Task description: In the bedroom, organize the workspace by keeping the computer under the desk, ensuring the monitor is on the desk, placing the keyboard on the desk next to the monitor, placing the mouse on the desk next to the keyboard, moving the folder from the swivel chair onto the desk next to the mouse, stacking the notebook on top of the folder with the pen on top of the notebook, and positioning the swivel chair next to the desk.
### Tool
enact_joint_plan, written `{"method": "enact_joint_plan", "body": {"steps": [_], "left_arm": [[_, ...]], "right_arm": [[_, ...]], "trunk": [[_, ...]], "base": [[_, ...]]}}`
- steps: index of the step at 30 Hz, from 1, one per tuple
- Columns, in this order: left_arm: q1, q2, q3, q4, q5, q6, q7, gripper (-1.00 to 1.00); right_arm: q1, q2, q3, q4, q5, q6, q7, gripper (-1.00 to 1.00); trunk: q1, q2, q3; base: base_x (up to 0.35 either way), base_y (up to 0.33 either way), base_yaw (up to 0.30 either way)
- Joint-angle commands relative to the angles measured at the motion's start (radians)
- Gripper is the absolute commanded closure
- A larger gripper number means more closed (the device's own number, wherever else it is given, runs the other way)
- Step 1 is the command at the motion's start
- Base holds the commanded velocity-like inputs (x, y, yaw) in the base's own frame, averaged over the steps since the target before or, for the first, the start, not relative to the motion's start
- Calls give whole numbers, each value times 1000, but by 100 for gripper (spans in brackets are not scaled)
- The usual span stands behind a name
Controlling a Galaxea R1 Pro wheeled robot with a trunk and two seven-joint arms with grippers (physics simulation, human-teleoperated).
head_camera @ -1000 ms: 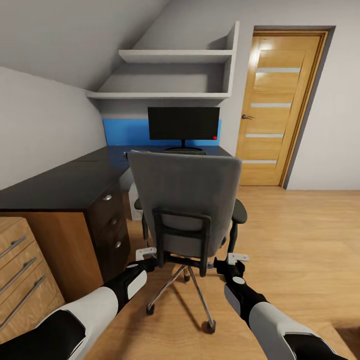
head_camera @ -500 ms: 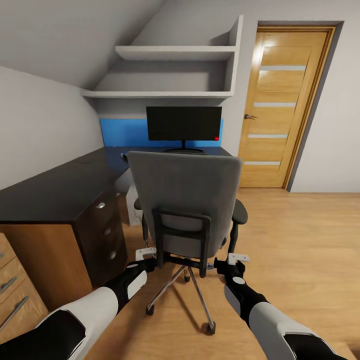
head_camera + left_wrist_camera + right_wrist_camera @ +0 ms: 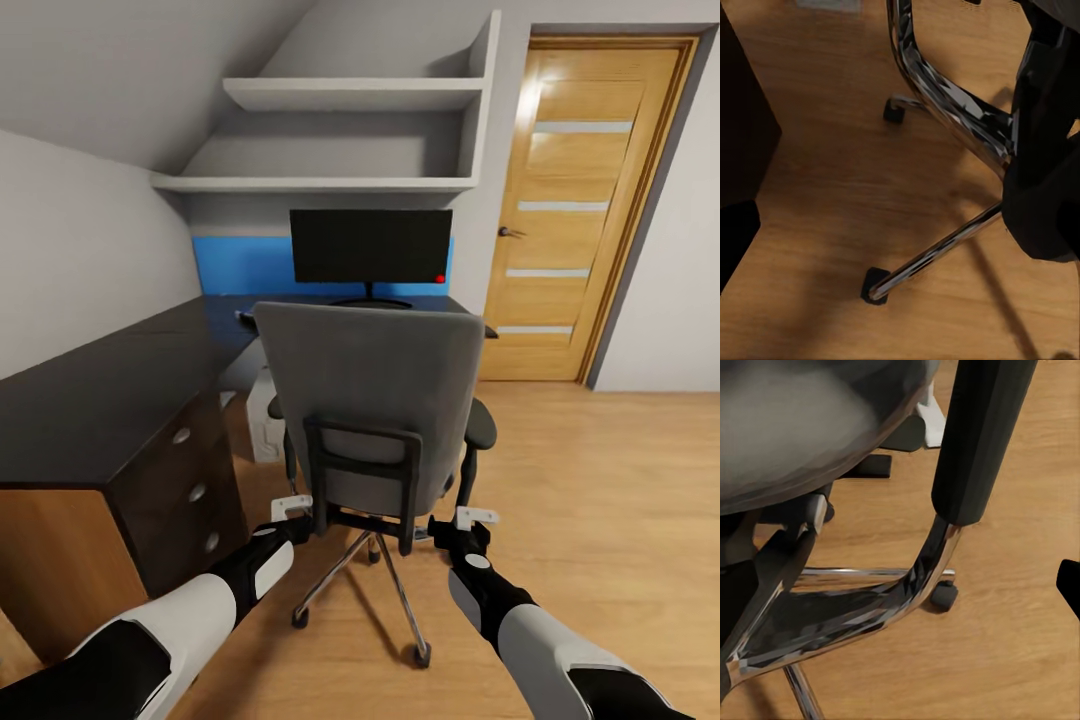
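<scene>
Swivel chair (image 3: 370, 400) faces the desk's (image 3: 90, 400) far edge, monitor (image 3: 370, 245) there. Left gripper (image 3: 290, 512) and right gripper (image 3: 470, 520) flank its seat; finger state cannot tell. Open floor (image 3: 600, 480) doorward.

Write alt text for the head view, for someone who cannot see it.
A grey swivel chair stands with its back to the camera, the robot's left tool and right tool at either side of its seat base. Beyond it a black monitor sits on a dark desk under wall shelves, with a wooden door at the right.
</scene>
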Motion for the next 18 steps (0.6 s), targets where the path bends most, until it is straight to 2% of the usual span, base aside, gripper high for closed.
{"method": "enact_joint_plan", "body": {"steps": [1, 18], "left_arm": [[0, 0, -11, -3, 10, 5, 3, -100], [-1, -1, -11, -3, 9, 6, 3, -100]], "right_arm": [[-1, 1, -2, 0, 7, -3, 3, -100], [-1, 0, -2, -1, 8, -3, 2, -100]], "trunk": [[0, 0, -2], [0, 0, -3]], "base": [[318, 0, 9], [318, 0, 1]]}}
